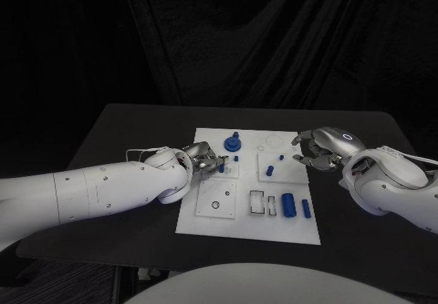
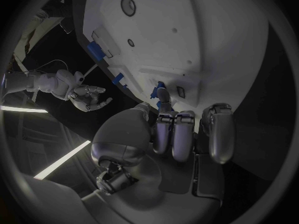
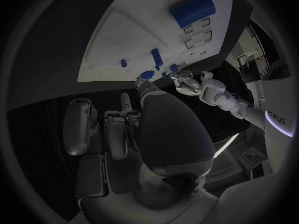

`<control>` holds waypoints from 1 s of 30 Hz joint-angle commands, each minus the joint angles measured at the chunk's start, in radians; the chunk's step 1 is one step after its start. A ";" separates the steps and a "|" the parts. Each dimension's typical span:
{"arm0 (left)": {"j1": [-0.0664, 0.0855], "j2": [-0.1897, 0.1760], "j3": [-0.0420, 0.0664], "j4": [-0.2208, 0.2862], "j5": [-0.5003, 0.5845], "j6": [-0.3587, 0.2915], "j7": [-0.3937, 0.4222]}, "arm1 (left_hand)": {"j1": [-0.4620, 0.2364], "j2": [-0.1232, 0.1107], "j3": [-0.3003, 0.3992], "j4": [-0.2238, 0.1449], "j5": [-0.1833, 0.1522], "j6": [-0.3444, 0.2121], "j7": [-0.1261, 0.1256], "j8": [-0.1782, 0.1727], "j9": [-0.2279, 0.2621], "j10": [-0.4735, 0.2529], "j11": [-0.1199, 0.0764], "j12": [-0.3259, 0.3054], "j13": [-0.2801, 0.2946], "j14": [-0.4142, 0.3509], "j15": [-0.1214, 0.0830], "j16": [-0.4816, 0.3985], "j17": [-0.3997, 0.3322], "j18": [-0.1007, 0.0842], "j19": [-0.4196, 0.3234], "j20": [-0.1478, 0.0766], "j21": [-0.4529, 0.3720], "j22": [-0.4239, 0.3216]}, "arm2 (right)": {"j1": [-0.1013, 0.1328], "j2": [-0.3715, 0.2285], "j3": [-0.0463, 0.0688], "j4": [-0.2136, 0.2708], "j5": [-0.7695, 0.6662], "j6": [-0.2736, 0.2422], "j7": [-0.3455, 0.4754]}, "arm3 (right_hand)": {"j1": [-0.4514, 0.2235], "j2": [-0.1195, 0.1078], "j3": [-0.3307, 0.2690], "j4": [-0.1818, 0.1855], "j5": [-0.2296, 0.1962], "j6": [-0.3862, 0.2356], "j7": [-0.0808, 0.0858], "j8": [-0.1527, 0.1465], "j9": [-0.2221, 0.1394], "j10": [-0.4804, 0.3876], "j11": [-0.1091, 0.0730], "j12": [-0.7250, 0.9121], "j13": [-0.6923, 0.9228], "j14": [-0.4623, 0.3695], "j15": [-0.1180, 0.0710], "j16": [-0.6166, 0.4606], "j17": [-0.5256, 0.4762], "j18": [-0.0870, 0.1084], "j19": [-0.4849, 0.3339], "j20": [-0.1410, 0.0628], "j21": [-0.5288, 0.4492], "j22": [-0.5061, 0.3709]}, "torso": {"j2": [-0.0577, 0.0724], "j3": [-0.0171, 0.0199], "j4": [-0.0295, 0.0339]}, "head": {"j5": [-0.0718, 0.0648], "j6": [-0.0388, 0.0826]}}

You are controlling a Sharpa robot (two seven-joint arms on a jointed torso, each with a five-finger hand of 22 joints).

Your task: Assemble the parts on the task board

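The white task board (image 1: 245,215) lies mid-table. My left hand (image 1: 206,161) is over its left-middle part, fingers curled, holding nothing, above a small blue peg (image 2: 162,97) that stands in the board (image 2: 206,40) beside a small recess. A round blue part with a post (image 1: 233,144) stands just behind it. My right hand (image 1: 316,149) hovers at the board's right edge, fingers apart and loosely curved, holding nothing; it is also in the left wrist view (image 2: 87,97). A short blue peg (image 1: 270,170) stands between the two hands.
A large blue cylinder (image 1: 288,204) and a slimmer blue pin (image 1: 306,208) lie at the board's near right, next to rectangular slots (image 1: 262,202). A square plate with a round hole (image 1: 217,201) sits near left. Black table (image 1: 137,126) surrounds the board.
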 commanded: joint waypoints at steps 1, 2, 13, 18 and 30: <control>-0.002 -0.004 0.001 0.008 0.005 -0.001 -0.001 | 0.032 -0.015 0.010 -0.002 0.007 -0.016 0.001 0.001 0.022 0.106 -0.009 -0.001 0.262 0.106 -0.006 0.003 0.263 -0.004 0.016 -0.007 0.003 0.209 | -0.003 -0.003 0.001 0.003 -0.004 0.003 -0.015 | -0.001 0.008 0.007 0.000 0.005 0.005 0.001 0.004 -0.002 0.051 -0.004 -0.003 0.198 0.101 -0.002 -0.005 0.255 0.006 -0.008 0.001 -0.005 0.180 | 0.000 -0.0008 0.0001 | 0.000 0.000; -0.002 -0.007 0.001 0.012 0.005 -0.013 0.003 | 0.042 -0.023 0.011 -0.001 0.002 -0.021 0.002 0.000 0.022 0.106 -0.008 -0.001 0.262 0.106 -0.006 0.003 0.263 -0.005 0.017 -0.007 0.005 0.209 | -0.003 -0.003 0.001 0.003 -0.004 0.003 -0.015 | -0.001 0.008 0.007 0.000 0.005 0.005 0.001 0.004 -0.002 0.051 -0.004 -0.003 0.198 0.101 -0.002 -0.005 0.255 0.006 -0.008 0.001 -0.005 0.180 | 0.000 -0.0009 0.0003 | 0.001 0.000; 0.012 -0.101 0.001 0.139 -0.153 -0.092 -0.026 | 0.132 -0.093 0.005 -0.002 -0.025 0.053 -0.005 0.198 0.061 0.106 -0.014 -0.001 0.262 0.106 -0.013 0.003 0.263 -0.012 0.038 -0.011 0.038 0.219 | -0.007 -0.008 0.001 0.001 -0.001 -0.010 -0.006 | -0.006 0.007 0.006 0.003 0.007 0.005 0.001 0.004 -0.005 0.050 -0.003 -0.003 0.198 0.101 -0.002 -0.006 0.255 0.007 -0.008 0.001 -0.006 0.180 | -0.001 -0.0014 0.0001 | 0.020 0.000; 0.064 -0.131 0.001 0.178 -0.188 -0.013 -0.053 | 0.146 -0.095 0.007 -0.003 -0.016 0.056 -0.007 0.222 0.063 0.106 -0.016 -0.001 0.262 0.106 -0.014 0.003 0.263 -0.012 0.038 -0.014 0.038 0.219 | -0.008 -0.005 0.001 -0.004 0.004 -0.022 0.002 | -0.007 0.007 0.006 0.003 0.007 0.005 0.001 0.004 -0.005 0.051 -0.003 -0.003 0.198 0.101 -0.002 -0.005 0.255 0.006 -0.007 0.001 -0.005 0.180 | -0.003 -0.0009 0.0000 | 0.018 0.000; 0.234 -0.029 0.001 0.029 0.009 0.488 -0.054 | 0.212 -0.066 0.010 -0.003 -0.136 -0.063 0.004 0.051 0.011 0.106 -0.006 -0.001 0.262 0.106 -0.004 0.003 0.263 -0.014 0.037 -0.007 0.043 0.222 | -0.007 -0.006 0.001 -0.003 0.007 -0.080 0.040 | -0.007 0.008 0.008 0.003 0.012 0.015 -0.001 0.011 -0.007 0.055 -0.005 0.001 0.203 0.102 -0.003 -0.002 0.258 0.005 -0.003 0.000 0.002 0.183 | -0.021 0.0086 -0.0074 | 0.018 0.000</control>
